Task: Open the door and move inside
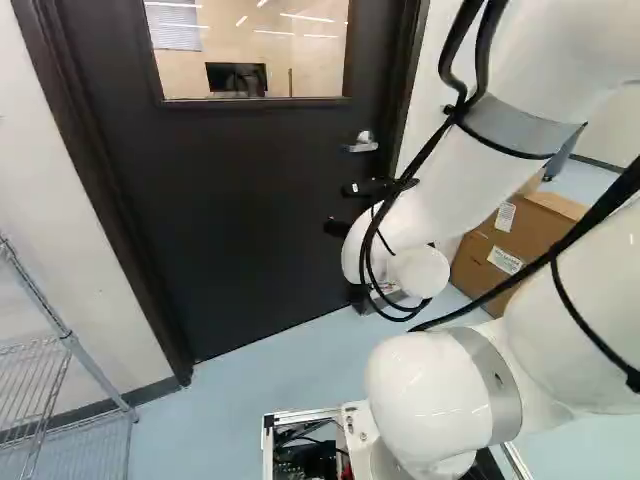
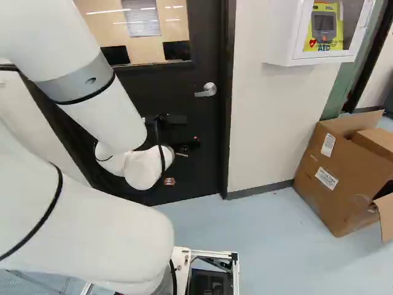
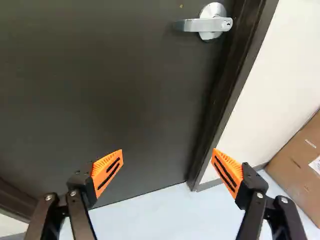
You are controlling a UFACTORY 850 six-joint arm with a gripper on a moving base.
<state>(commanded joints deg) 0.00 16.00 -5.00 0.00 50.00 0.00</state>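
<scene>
Well, the gripper [image 1: 338, 208] is released: in the wrist view its two fingers stand wide apart, each orange pad [image 3: 108, 172] facing the other, with nothing gripped between them. In the base views it hangs in front of the door [image 1: 250, 220], lower than the silver lever handle [image 3: 196, 25]. In the wrist view the handle lies ahead, past the fingertips and apart from them, near the door's edge, its lever reaching level from a round plate toward the middle of the door. The door sits closed in its dark frame [image 3: 239, 80]. Black cables [image 1: 372, 240] loop round the wrist of the white arm [image 1: 455, 185]. Higher up in the door is a window [image 1: 250, 45], with a dark monitor [image 1: 237, 78] showing through it. On the handle side of the door, a pale wall [image 2: 264, 129] carries a white cabinet [image 2: 322, 58] with a yellow item [image 2: 323, 27] inside, and an open cardboard box [image 2: 325, 175] stands on the pale blue floor [image 2: 270, 233] below. Away on the other side of the door, at the left of the left base view, is a wire rack [image 1: 62, 335].
</scene>
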